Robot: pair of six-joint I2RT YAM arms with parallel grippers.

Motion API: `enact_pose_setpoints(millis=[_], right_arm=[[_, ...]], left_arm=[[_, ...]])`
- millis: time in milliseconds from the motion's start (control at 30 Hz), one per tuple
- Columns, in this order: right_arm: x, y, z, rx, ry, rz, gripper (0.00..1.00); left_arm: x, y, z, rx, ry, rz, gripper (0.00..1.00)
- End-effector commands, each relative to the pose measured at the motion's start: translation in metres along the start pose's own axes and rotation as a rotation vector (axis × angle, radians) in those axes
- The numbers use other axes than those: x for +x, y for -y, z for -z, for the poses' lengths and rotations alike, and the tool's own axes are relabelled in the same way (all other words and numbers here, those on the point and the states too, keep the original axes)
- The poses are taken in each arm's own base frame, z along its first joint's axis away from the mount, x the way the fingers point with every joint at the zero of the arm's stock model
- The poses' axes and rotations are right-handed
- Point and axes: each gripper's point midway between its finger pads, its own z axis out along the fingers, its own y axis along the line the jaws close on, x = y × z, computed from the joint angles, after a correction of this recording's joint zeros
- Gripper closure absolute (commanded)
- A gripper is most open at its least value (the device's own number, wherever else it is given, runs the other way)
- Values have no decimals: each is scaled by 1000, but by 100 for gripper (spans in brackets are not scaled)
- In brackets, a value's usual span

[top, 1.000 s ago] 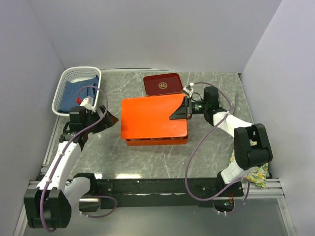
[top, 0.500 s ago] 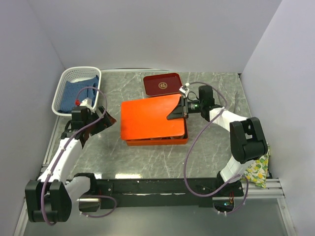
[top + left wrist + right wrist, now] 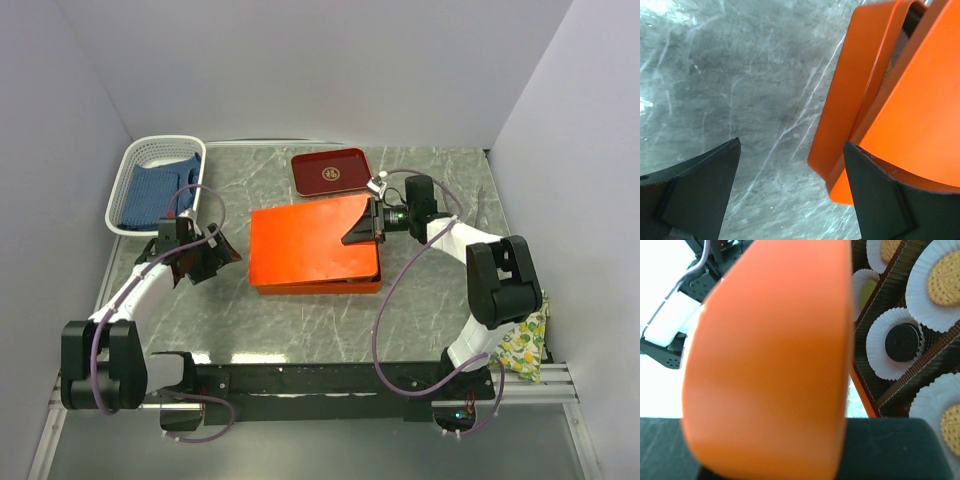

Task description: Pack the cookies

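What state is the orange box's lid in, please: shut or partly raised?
Partly raised. The right gripper holds the lid up by its right edge, and the right wrist view shows cookies beneath it.

Smooth orange plastic with a soft sheen on the lid [image 3: 315,240], and the same on the box [image 3: 320,288] under it. Polished grey marble-look finish on the table [image 3: 740,75], veined white, catching glare. Matt black plastic, faintly grainy, on the fingers [image 3: 695,190] of the left gripper [image 3: 791,142]. White fluted paper for the cups [image 3: 880,367]; brown corrugated card for the dividers [image 3: 925,359]. Dry, embossed golden faces on the cookies [image 3: 945,277], matt black on one [image 3: 902,342]. Slotted white plastic for the basket [image 3: 160,143], holding blue knitted-looking cloth [image 3: 150,190]. Glossy dark red lacquer look on the tray [image 3: 330,172]. Printed yellow, cloth-like surface on the pouch [image 3: 525,352].
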Motion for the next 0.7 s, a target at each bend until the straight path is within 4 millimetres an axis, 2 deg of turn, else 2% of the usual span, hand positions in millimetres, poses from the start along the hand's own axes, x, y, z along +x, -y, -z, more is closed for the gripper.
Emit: enact_pose_setpoints(millis=[0,200,333,600,667], right_arm=[[-21,-14,10,-35,44,101,100],[-22,-5,10,-27,46,84,93],[-24,5,15,-18,61,62,88],[-30,24,27,2,98,-3,72],[-31,28,28,11,97,-6,65]], left_arm=[[-14,26,-2,73,5,-30,11],[-9,39,-13,70,-28,-72,11],[-8,41,-20,62,-38,-76,11],[-6,51,-34,60,-74,-109,11],[-8,54,-37,61,-72,-111,11]])
